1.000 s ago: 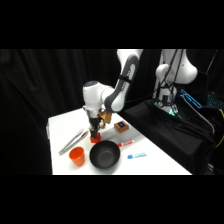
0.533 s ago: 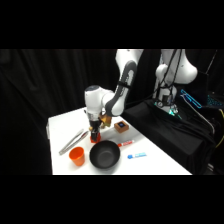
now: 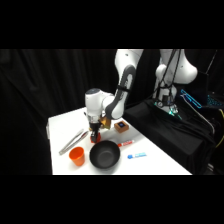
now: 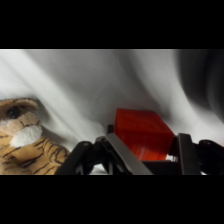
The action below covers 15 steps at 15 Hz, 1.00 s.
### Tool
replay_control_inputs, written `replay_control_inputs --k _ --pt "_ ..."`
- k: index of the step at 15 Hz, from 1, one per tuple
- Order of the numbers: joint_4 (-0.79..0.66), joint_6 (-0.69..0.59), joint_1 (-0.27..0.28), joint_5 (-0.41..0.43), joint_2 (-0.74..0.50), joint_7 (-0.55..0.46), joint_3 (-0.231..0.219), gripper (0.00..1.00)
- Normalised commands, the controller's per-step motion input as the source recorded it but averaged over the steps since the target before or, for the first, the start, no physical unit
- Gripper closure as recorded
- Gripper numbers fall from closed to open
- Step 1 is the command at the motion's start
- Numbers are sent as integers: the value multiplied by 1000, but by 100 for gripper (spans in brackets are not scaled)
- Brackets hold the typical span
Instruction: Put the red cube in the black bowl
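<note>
- Compared with a second ago, your gripper (image 3: 95, 136) has come down a bit and sits lower over the table (image 3: 60, 127); the bowl, cup and tongs haven't budged.
- In the wrist view, the red cube (image 4: 141, 134) sits right between the two fingers (image 4: 125, 155), low and right of centre in the frame, so it looks like you've got it pinched. Can't say for sure from that angle whether it's lifted or resting on the white surface.
- In the side view, the cube is only a small reddish spot at the gripper's tip, just above the upper left rim of the black bowl (image 3: 104, 155).
- The bowl sits lower centre of the side frame, and nothing shows inside it, so the cube isn't in yet.
- The orange cup (image 3: 76, 156) stands just left of the bowl, near it but not touching as far as I can see.
- The metal tongs (image 3: 73, 141) lie on the table up and left of the cup.
- A brown block with a dark top (image 3: 120, 126) is to the right of the gripper, toward the table's far edge.
- A small blue thing (image 3: 136, 155) lies right of the bowl; too blurry to tell what it is.
- A tiger plush (image 4: 27, 137) fills the lower left of the wrist view, well left of the cube.
</note>
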Motion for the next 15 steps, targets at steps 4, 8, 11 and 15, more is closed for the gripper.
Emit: replay_control_inputs --k 4,8,11,15 --pt "19 42 32 141 -31 -169 -24 70" --pt "-113 -162 97 73 -269 -138 -88 74" --pt "-201 -292 144 -39 -460 -104 -139 75" --pt "-185 -402 131 -171 -496 -67 -123 75"
